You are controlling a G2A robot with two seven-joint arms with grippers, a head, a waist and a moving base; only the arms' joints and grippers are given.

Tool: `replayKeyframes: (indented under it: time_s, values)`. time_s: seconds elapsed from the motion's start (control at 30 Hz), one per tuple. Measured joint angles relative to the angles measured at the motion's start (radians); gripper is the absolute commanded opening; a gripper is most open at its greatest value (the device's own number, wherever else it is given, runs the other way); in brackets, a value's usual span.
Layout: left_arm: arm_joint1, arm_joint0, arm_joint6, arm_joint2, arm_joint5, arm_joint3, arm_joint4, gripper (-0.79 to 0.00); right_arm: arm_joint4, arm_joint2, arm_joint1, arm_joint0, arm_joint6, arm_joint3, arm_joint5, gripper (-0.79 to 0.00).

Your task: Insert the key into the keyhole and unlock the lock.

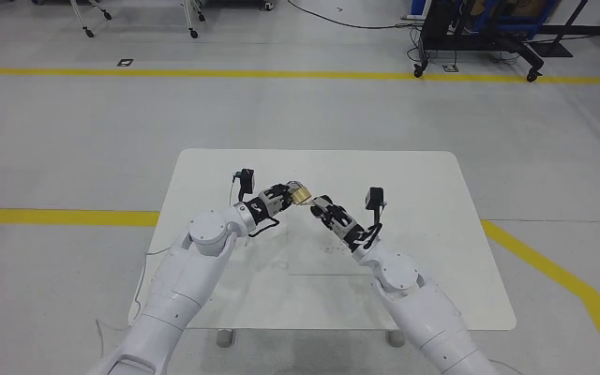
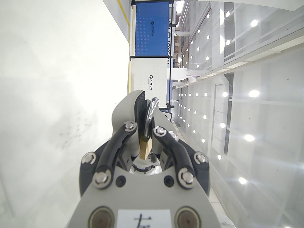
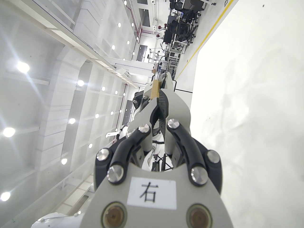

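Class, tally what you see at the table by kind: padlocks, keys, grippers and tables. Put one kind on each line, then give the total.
padlock: 1
key: 1
grippers, the left gripper and the right gripper: 2
table: 1
Total: 5
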Motion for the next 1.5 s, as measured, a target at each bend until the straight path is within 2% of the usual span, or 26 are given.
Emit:
replayKeyframes:
  time_s: [0.1, 0.2, 0.4, 0.5, 0.6, 1.13, 1.5]
  values:
    - [0.0, 0.002, 0.002, -0.002, -0.001, -0.002, 0.0, -0.785, -0.003, 0.006, -0.001, -0.001, -0.004, -0.005, -0.016, -0.785]
    - [0.001, 0.004, 0.007, -0.004, 0.005, -0.004, 0.005, -0.785, -0.054, 0.033, 0.005, -0.004, -0.014, -0.013, -0.076, -0.785]
    - [-0.001, 0.007, -0.058, 0.004, 0.085, 0.006, -0.045, -0.785, -0.356, 0.091, 0.027, -0.004, -0.056, -0.023, -0.199, -0.785]
    - [-0.005, -0.002, -0.093, 0.007, 0.124, 0.02, -0.09, -0.785, -0.498, 0.1, 0.036, -0.006, -0.05, -0.036, -0.23, -0.785]
    - [-0.007, -0.012, -0.102, 0.01, 0.14, 0.034, -0.107, -0.785, -0.572, 0.106, 0.041, -0.008, -0.037, -0.04, -0.239, -0.785]
    - [-0.017, -0.034, -0.136, 0.027, 0.18, 0.079, -0.169, -0.785, -0.652, 0.115, 0.045, 0.017, -0.06, -0.017, -0.238, -0.785]
    - [-0.019, -0.04, -0.14, 0.036, 0.172, 0.091, -0.166, -0.785, -0.675, 0.105, 0.046, 0.022, -0.071, 0.023, -0.288, -0.785]
